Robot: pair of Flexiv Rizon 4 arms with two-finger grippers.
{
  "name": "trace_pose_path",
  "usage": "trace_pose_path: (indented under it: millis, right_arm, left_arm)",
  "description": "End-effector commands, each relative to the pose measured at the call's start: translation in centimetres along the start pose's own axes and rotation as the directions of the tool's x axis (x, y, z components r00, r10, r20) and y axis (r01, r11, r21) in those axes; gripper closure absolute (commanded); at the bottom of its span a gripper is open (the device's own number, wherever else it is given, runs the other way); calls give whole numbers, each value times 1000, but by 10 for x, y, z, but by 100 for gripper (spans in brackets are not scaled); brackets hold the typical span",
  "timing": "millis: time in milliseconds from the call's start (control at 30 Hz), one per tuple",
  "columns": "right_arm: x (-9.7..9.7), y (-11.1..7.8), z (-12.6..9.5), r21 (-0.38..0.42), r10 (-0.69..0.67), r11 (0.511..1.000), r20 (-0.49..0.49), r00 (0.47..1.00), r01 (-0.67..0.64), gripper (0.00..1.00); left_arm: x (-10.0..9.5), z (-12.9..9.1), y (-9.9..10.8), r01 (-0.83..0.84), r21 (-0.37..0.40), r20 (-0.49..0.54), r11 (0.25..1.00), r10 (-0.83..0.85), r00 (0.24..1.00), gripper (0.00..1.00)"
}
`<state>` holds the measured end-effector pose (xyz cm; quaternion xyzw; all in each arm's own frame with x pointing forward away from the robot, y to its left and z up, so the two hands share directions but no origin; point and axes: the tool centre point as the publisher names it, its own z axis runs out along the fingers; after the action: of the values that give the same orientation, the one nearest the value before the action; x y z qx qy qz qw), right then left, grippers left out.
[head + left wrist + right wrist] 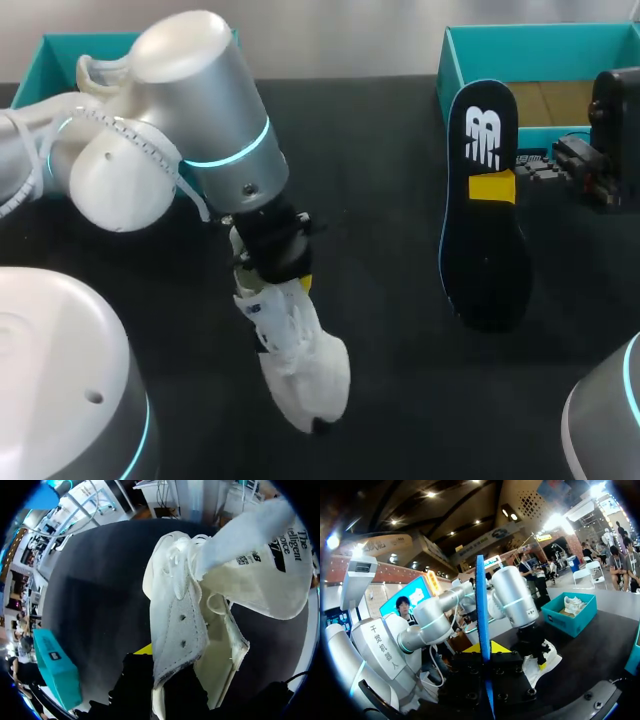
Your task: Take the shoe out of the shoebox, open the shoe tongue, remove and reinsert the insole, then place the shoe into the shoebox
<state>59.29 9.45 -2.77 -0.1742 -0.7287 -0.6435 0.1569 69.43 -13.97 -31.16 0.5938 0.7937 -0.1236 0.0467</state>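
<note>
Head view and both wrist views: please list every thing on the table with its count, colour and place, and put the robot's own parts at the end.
shoeboxes: 2, teal, open, at the table's far corners, one on the left, one on the right.
shoe: 1, white, tongue pulled out, at the table's near middle, toe pointing down.
second shoe: 1, white, inside the left shoebox.
insole: 1, black with a blue edge, upright in front of the right shoebox.
table: 1, black.
left gripper: 1, black with yellow tips, shut on the shoe's side wall.
right gripper: 1, black with yellow tips, shut on the insole.
</note>
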Motion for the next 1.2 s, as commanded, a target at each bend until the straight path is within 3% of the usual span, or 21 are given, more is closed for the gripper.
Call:
trace_pose_path:
  millis: [33,267,800,1200]
  right_arm:
    - [-1,1,2,2,1,1000,-1,1000,-1,100]
    - [-1,1,2,2,1,1000,-1,1000,-1,100]
    - [-1,1,2,2,1,1000,-1,1000,-1,100]
    - [-1,1,2,2,1,1000,-1,1000,-1,100]
  left_arm:
    - [-4,-7,-1,-133,-32,-56,991,131,990,100]
    - [-17,15,-9,-187,-3,-114,982,185,976,100]
    - [-23,54,-18,-161,70,-144,984,170,975,100]
    - [-28,78,-15,-158,64,-173,985,167,971,100]
